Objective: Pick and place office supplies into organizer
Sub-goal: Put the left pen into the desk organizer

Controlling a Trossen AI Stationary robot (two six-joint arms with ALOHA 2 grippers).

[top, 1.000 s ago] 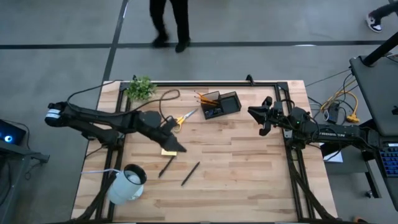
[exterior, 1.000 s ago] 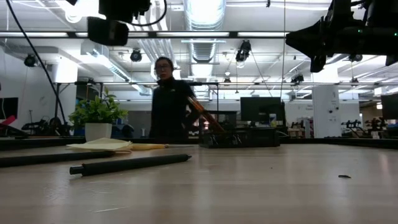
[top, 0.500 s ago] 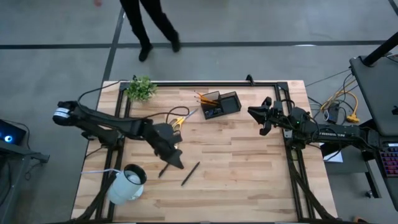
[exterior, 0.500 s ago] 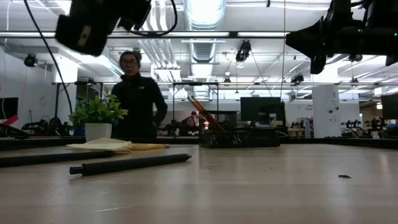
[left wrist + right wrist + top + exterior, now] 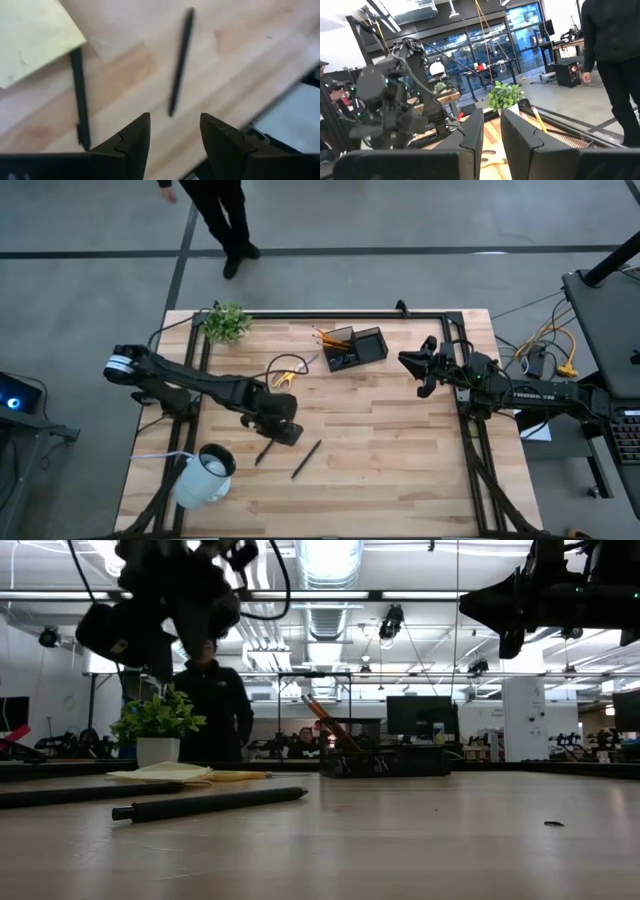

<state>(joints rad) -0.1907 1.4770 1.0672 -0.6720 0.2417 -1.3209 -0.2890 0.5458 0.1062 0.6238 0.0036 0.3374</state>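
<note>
My left gripper [image 5: 287,434] [image 5: 172,134] hangs open above the table, slanting down, and touches nothing. Just beyond its fingertips lie two dark pens [image 5: 180,60] [image 5: 79,96], flat on the wood, seen from above as pens [image 5: 306,459] [image 5: 266,451]. The yellow sticky-note pad [image 5: 30,35] lies beside them; the gripper hides it in the high view. Yellow-handled scissors [image 5: 286,372] lie flat near the black organizer [image 5: 356,347], where orange pencils [image 5: 324,335] stand. My right gripper [image 5: 408,362] [image 5: 491,131] waits raised at the right edge, a narrow gap between its fingers and nothing in it.
A green plant [image 5: 225,321] stands at the far left corner and a white lamp [image 5: 204,476] near the front left edge. A person [image 5: 215,210] walks on the floor beyond the table's far edge. Bare wood lies in the table's middle and right half.
My left gripper has come down toward the table and a little toward the near edge, tipping from nearly level to steeply downward over the pad and pens. Its fingers stay open. The person behind the table has walked toward the left.
</note>
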